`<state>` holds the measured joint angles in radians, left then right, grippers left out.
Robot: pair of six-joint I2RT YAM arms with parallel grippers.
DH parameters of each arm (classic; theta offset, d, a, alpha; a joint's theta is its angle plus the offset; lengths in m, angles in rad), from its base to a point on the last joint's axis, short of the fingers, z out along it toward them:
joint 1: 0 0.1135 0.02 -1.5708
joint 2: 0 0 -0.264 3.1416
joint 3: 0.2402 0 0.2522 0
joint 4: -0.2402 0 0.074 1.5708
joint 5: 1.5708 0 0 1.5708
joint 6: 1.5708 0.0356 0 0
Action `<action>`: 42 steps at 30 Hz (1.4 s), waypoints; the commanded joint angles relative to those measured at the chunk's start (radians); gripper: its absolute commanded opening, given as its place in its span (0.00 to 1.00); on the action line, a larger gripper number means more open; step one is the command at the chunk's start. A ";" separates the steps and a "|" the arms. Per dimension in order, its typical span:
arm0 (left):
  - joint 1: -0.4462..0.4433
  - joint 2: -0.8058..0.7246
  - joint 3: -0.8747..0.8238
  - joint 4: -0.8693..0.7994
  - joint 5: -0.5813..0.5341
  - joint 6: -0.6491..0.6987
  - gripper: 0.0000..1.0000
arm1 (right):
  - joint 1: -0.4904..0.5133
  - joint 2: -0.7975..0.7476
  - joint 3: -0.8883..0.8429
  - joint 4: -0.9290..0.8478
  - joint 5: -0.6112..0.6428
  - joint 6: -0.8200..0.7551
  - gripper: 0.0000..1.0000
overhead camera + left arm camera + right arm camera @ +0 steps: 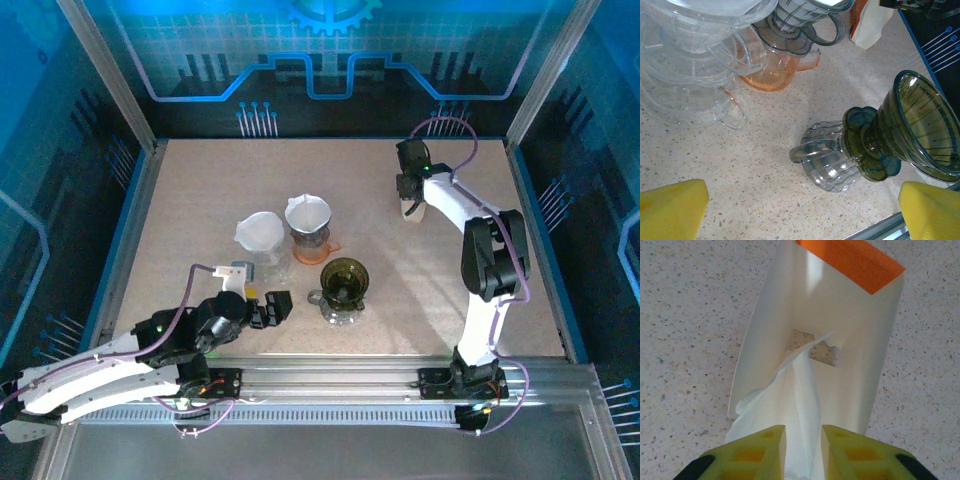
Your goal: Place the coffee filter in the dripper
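With your right end effector (pixel 803 442) closing on the coffee filter (pixel 801 385) poking from its white holder (pixel 860 365), well apart from the green dripper (pixel 345 282), pull straight and slowly so one sheet comes free untorn, while the left end effector (pixel 800 212) hangs open beside that dripper.

The top external camera sits high above and behind the arm bases, looking down and forward from far enough to take in the whole table (pixel 200 200). The left wrist camera rides low and close over the table, looking out past the left pincer (pixel 802 212) at the green dripper (pixel 920 125), which the top view shares near the table's middle. The right wrist camera looks steeply down from very close, past the right pincer (pixel 803 452), onto the coffee filter (pixel 800 405) and filter holder (pixel 840 340); the holder also shows at the upper edge of the left wrist view.
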<state>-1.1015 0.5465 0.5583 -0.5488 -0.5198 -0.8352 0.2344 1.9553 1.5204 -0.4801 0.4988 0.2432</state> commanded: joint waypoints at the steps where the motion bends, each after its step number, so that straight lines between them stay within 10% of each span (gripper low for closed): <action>1: 0.005 -0.011 -0.011 -0.019 -0.021 0.016 0.99 | -0.011 0.026 0.031 -0.019 0.036 -0.005 0.20; 7: 0.006 -0.011 -0.018 -0.020 -0.017 0.007 0.99 | -0.010 0.004 0.008 0.020 0.057 -0.024 0.00; 24: 0.008 -0.034 -0.004 -0.021 -0.003 0.019 0.99 | 0.095 -0.613 -0.395 0.085 -0.117 0.042 0.00; 32: 0.009 -0.042 0.010 -0.032 0.011 0.022 0.99 | 0.225 -0.932 -0.357 -0.261 -0.365 0.061 0.00; 42: 0.009 -0.052 0.002 -0.023 0.004 0.014 0.99 | 0.426 -0.816 0.016 -0.779 -0.561 0.037 0.00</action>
<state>-1.0966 0.5064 0.5518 -0.5713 -0.5182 -0.8349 0.6224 1.0969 1.4624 -1.0489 0.0063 0.2871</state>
